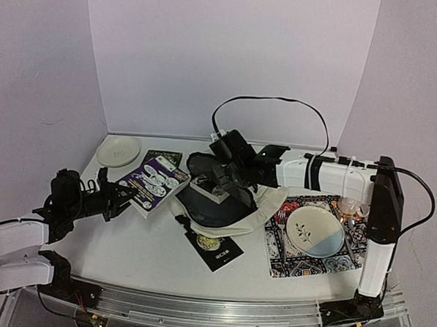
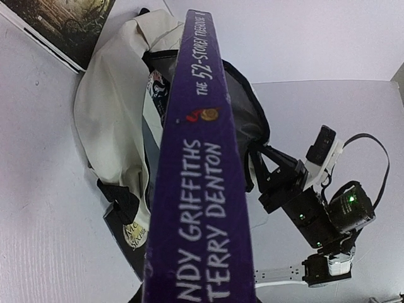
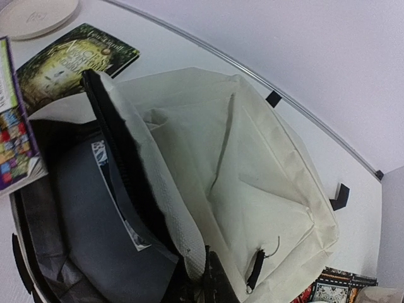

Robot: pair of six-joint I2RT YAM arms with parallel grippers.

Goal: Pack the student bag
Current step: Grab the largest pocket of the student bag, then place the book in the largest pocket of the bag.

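Observation:
The cream student bag [image 1: 264,206] lies open in the middle of the table, its dark lining [image 1: 216,204] showing. My right gripper [image 1: 223,182] is shut on the upper rim of the bag's opening [image 3: 189,252] and holds it up. A grey book [image 3: 95,221] lies inside the bag. My left gripper [image 1: 125,197] is shut on a purple paperback [image 1: 155,182], left of the bag. In the left wrist view the book's spine [image 2: 202,164] points at the bag's opening [image 2: 243,101]; my fingers are hidden behind it.
A green book [image 1: 164,159] and a cream plate [image 1: 118,151] lie at the back left. A black book [image 1: 215,250] lies partly under the bag's front. At the right, a patterned mat [image 1: 345,265] holds a plate [image 1: 314,231], cutlery and a mug [image 1: 352,203].

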